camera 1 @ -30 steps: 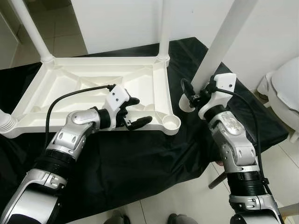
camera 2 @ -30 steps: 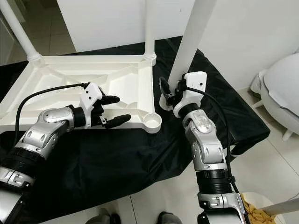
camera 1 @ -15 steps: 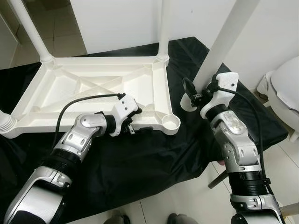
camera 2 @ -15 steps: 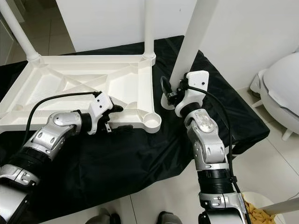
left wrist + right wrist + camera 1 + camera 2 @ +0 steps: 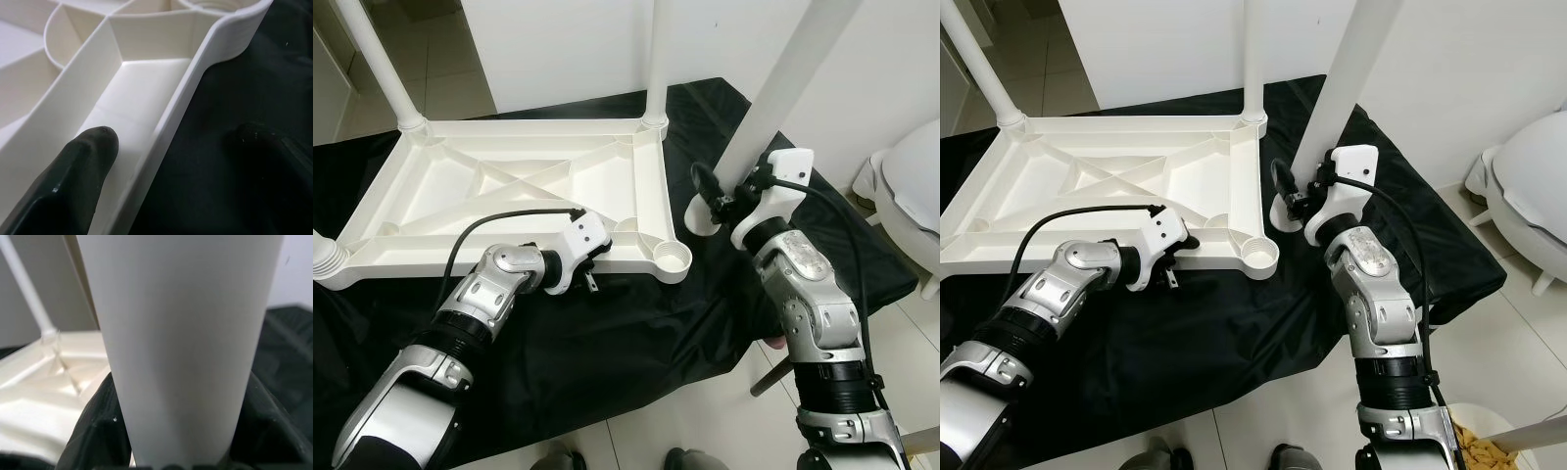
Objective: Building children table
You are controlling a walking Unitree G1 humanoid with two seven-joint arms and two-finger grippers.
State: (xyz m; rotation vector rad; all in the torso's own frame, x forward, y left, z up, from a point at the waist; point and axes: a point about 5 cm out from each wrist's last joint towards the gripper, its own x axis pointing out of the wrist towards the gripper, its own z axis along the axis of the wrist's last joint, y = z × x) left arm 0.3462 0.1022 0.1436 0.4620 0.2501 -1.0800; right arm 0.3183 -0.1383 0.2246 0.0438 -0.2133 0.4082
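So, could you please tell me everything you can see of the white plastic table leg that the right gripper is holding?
The white plastic table leg is a smooth, round, matt tube, tilted, its upper end out of frame. Its flared lower end hovers over the black cloth, beside the empty round socket at the near right corner of the upturned white tabletop, not yet inserted. The right gripper clamps it just above that end, black fingers on either side.

The inverted tabletop (image 5: pixel 509 186) is laid on the cloth-covered bench (image 5: pixel 636 323). Its near rim is straddled by the left hand (image 5: pixel 590 262) (one finger (image 5: pixel 73 181) inside, one outside). To the right, a loose leg (image 5: pixel 773 93) is clasped by the right hand (image 5: pixel 720 201), just beside the corner socket (image 5: pixel 674 259).
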